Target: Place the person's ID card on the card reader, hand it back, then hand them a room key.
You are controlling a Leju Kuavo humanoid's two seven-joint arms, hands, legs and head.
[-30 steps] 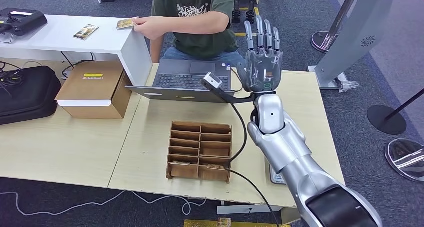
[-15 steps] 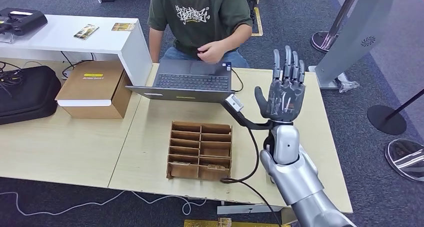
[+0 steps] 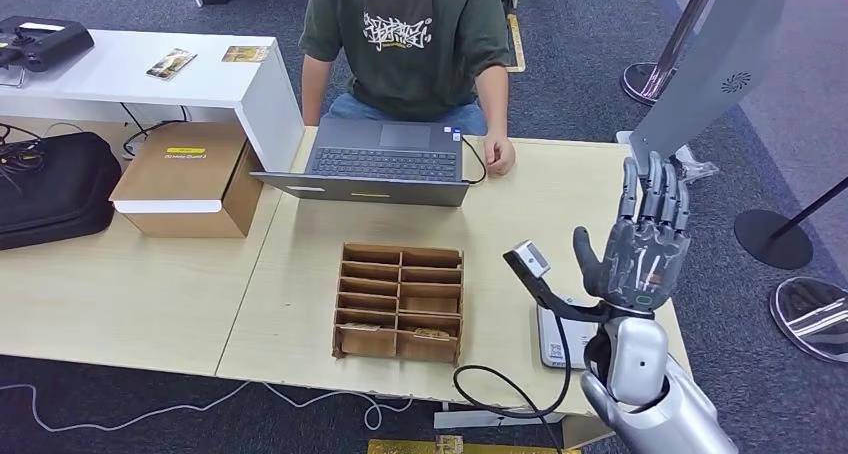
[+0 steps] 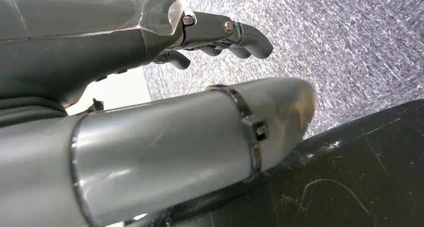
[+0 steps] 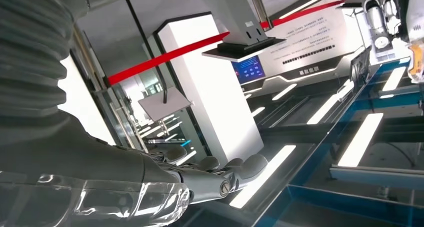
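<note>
Head view: ID card lies on the white shelf, far left. Wooden key rack mid-surface. Right robot hand raised, fingers spread, empty; lower it back toward the robot. Left robot hand unclear.

My right robot hand stands raised on a nearly upright forearm, fingers straight and close together pointing up, thumb spread to the side, holding nothing. The silver right arm rises from the lower edge of my head view. My left robot hand hangs beside my body, its dark fingers loosely curled, nothing between them.
</note>
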